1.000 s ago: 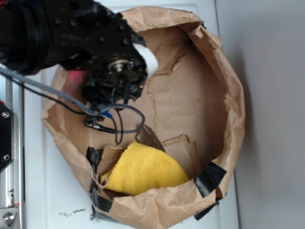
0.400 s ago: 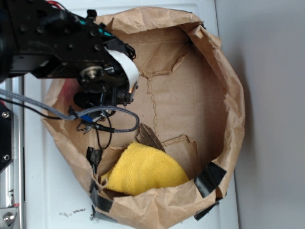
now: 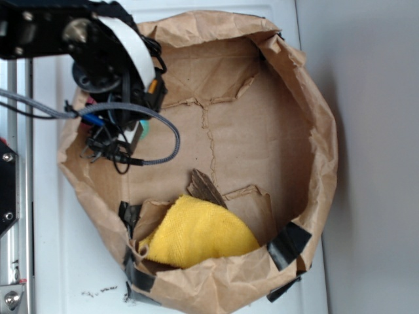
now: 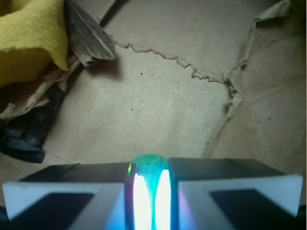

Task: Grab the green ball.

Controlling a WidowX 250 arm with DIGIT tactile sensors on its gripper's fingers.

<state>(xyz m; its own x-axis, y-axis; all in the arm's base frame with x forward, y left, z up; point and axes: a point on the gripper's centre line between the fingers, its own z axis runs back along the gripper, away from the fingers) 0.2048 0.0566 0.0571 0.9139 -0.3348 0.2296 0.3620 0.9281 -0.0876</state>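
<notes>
ball: green ball (image 4: 149,165) sits pinched between the gripper (image 4: 149,191) fingertips; only its top cap shows above the pads in the wrist view. Exterior view shows just a sliver of green (image 3: 145,128) under the gripper (image 3: 134,124).
handling (judgement): small, light, likely a bit soft or rubbery. Round, so it can squirt out if pinched off-centre; hold across the widest part, centred on the pads.
grip: jaws nearly together, clamped on the ball, one pad each side; the narrow gap left is filled by the ball. Bright glare in the gap hides the contact lines.
clearance: the bag floor (image 4: 158,96) looks well below the fingers, so the ball looks lifted, not resting. Cannot tell for certain.
bag: paper bag (image 3: 321,150) walls ring the gripper; near wall just beside it in the exterior view.
cloth: yellow cloth (image 4: 29,38) well apart from the gripper, ahead and to the left in the wrist view, not touching.
cardboard flap: (image 4: 86,36) beside the cloth, also clear of the fingers.
</notes>
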